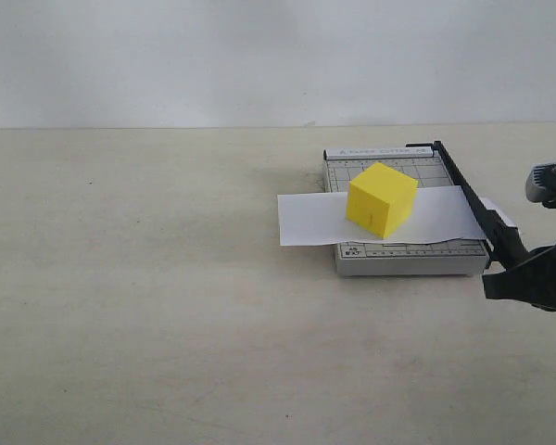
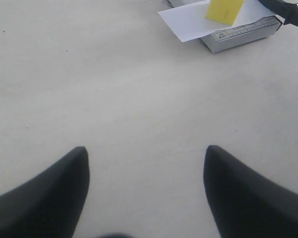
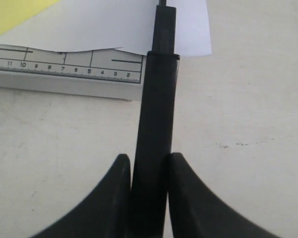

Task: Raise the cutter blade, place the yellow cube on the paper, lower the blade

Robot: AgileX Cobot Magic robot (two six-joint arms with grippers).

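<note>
While the right gripper pinches the cutter blade by its handle beside the cutter board, we note the yellow cube on the paper across that board; left gripper spread wide, empty.

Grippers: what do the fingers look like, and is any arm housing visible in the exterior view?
Both the left gripper and right gripper have matte black fingers, broad at the base, curving to blunt rounded tips. No markings or cables show. At the exterior view's right edge, a grey housing sits above a black body.
</note>
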